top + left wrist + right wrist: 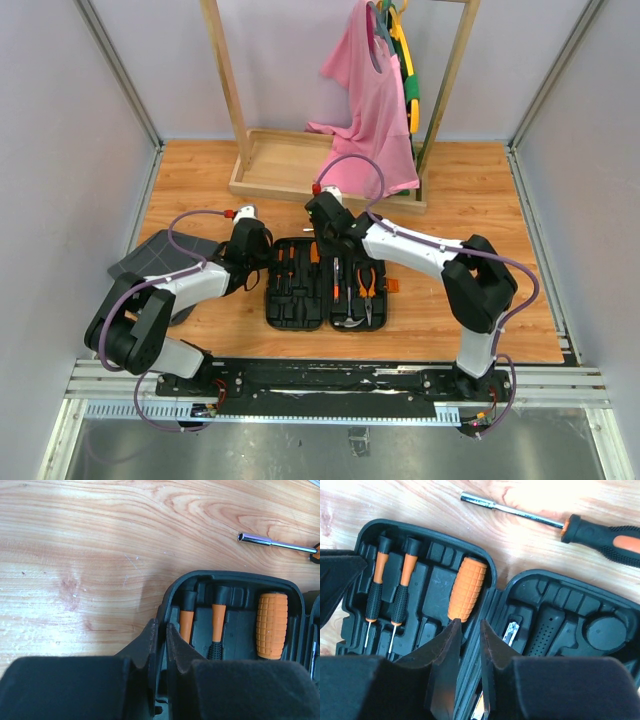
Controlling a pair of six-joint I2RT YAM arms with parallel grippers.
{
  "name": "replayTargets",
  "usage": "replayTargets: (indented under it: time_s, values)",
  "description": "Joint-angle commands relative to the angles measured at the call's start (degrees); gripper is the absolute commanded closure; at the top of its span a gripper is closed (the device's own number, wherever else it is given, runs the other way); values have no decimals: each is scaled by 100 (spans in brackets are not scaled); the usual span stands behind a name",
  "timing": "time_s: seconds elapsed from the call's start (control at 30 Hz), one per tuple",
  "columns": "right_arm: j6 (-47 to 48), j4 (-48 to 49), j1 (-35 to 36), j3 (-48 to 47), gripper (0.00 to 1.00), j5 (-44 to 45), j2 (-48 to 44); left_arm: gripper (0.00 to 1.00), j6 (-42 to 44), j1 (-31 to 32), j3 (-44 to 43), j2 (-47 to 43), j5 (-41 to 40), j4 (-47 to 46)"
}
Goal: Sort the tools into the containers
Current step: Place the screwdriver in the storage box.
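Observation:
The black tool case (283, 318) lies open in the middle of the table. Its left half holds two small screwdrivers (375, 587) and a ribbed orange handle (467, 587). Its right half holds pliers (367, 282) and a hammer (349, 317). A long nut driver (545, 522) lies loose on the wood beyond the case and also shows in the left wrist view (275, 543). My left gripper (161, 632) is closed on the case's left rim (167, 600). My right gripper (469, 627) hovers over the hinge ridge beside the orange handle, jaws a narrow gap apart and empty.
A dark grey grid-patterned fabric (160, 255) lies at the left under my left arm. A wooden rack base (290, 165) stands at the back with a pink shirt (375, 110) hanging over it. A small orange latch (392, 285) sticks out of the case's right side.

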State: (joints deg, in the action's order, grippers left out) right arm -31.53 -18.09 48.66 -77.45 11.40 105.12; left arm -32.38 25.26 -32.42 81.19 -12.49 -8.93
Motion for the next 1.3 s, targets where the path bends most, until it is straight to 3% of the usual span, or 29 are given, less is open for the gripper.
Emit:
replayTargets:
  time_s: [0.0, 0.47, 1.27]
  values:
    - [-303, -359, 82, -16, 78, -251, 62, 99, 43, -82, -1, 84, -113, 304]
    - [-372, -729, 278, -460, 80, -715, 580, 100, 48, -82, 8, 54, -113, 317]
    - [-324, -1198, 391, -748, 81, -631, 1005, 100, 48, -82, -15, 98, -100, 310]
